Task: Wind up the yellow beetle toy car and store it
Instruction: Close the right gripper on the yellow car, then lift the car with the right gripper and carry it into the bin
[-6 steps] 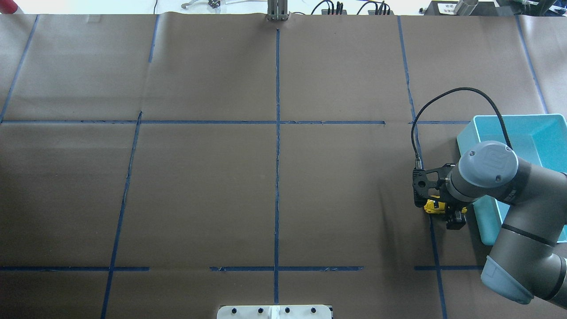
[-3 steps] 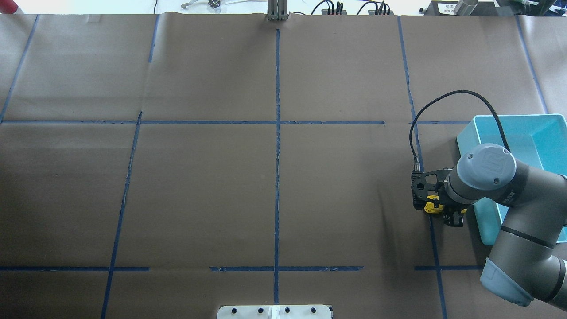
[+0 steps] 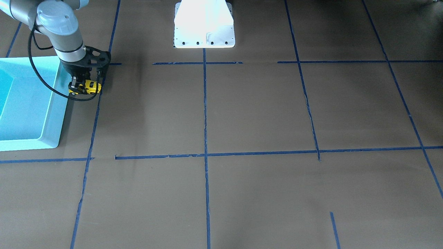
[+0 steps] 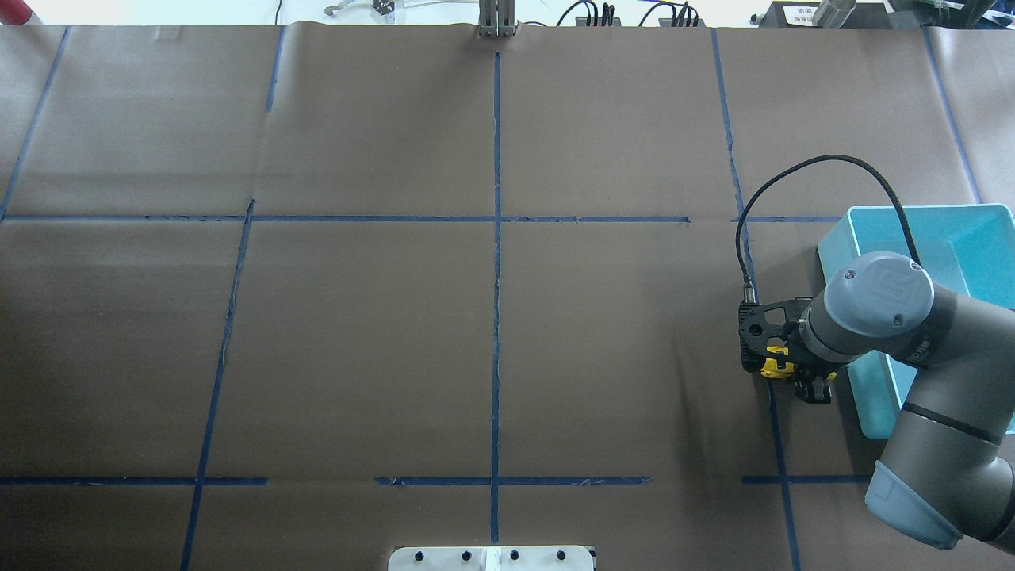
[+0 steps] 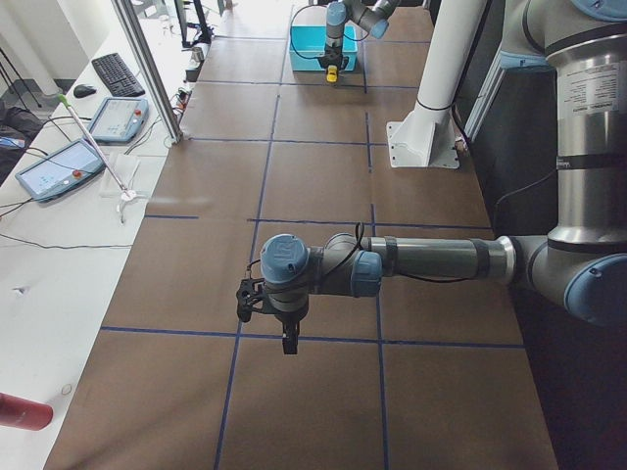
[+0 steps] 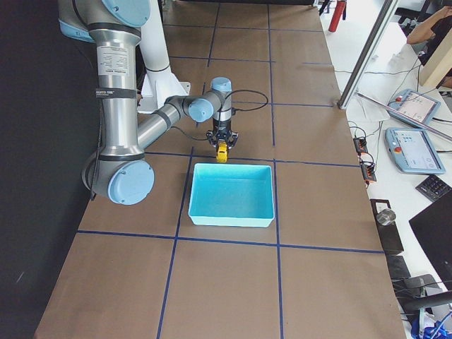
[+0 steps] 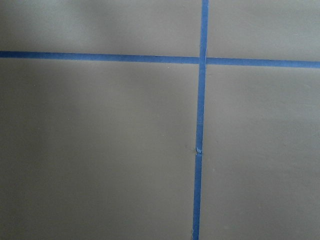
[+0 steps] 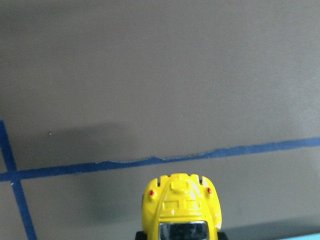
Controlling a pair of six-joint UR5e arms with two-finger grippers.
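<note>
The yellow beetle toy car (image 4: 773, 366) is held between the fingers of my right gripper (image 4: 795, 374), low over the brown table, just left of the turquoise bin (image 4: 833, 247). In the front-facing view the right gripper (image 3: 83, 88) is shut on the car (image 3: 88, 88) beside the bin's wall (image 3: 52, 114). The right wrist view shows the car's rear (image 8: 181, 207) with two red tail lights; the fingertips just show at the bottom edge. My left gripper (image 5: 286, 341) shows only in the exterior left view, hanging over bare table far from the car; I cannot tell if it is open or shut.
Blue tape lines (image 4: 496, 238) divide the brown table into squares. The white robot base plate (image 3: 204, 24) sits at the robot's edge of the table. The right arm's black cable (image 4: 793, 170) loops above its wrist. The bin (image 6: 229, 220) holds nothing that I can see.
The right wrist has shifted only slightly, with the car now in its grip beside the bin. The car sits a little higher than one second ago.
</note>
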